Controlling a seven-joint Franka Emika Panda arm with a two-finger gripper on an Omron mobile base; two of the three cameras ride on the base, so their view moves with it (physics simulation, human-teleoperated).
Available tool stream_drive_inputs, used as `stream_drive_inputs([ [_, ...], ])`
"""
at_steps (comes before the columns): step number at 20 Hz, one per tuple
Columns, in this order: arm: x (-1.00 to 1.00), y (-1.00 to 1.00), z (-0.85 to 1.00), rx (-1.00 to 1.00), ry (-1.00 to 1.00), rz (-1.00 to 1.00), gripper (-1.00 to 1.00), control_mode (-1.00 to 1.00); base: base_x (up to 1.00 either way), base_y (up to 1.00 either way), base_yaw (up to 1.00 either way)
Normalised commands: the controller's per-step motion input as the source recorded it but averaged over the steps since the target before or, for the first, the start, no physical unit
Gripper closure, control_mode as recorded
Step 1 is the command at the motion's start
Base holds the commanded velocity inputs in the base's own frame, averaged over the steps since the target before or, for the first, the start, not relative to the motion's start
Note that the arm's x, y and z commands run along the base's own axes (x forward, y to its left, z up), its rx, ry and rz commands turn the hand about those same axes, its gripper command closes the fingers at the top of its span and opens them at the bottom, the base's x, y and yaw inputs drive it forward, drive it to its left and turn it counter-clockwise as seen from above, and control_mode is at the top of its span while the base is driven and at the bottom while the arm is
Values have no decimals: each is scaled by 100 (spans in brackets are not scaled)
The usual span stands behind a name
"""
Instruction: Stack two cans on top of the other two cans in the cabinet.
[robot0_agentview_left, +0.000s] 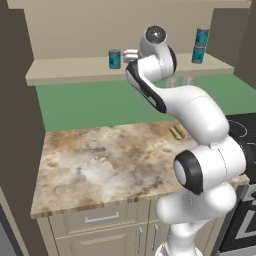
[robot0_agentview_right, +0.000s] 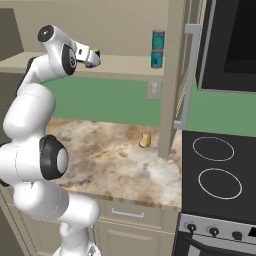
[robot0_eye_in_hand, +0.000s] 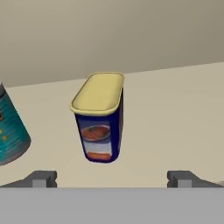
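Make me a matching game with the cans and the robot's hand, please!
Things:
1. navy can
2. lone teal can
3. stacked teal cans
4. hand

Places or states:
A. one atop another, right end of the shelf
B. open, holding nothing
C. yellow top, right in front of the hand
D. standing alone, left of the arm in the left base view

Pairs: 1-C, 2-D, 3-A, 4-B

From behind the arm (robot0_agentview_left: 200, 130) on either side, we look forward and down at the same cabinet (robot0_agentview_left: 75, 70); our hand camera sits close, the navy can (robot0_eye_in_hand: 100, 118) just ahead of the jaws.
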Motion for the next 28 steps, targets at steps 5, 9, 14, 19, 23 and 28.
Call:
stream_drive_inputs([
  [5,19,8,-2,0,0,-3,-100,-100,0,0,0],
  [9,20,8,0,0,0,0,-100,-100,0,0,0],
  [14,25,0,0,0,0,0,-100,-100,0,0,0],
  [19,24,0,-2,0,0,0,-100,-100,0,0,0],
  [23,22,0,-5,0,0,0,-100,-100,0,0,0],
  [28,22,0,-2,0,0,0,-100,-100,0,0,0],
])
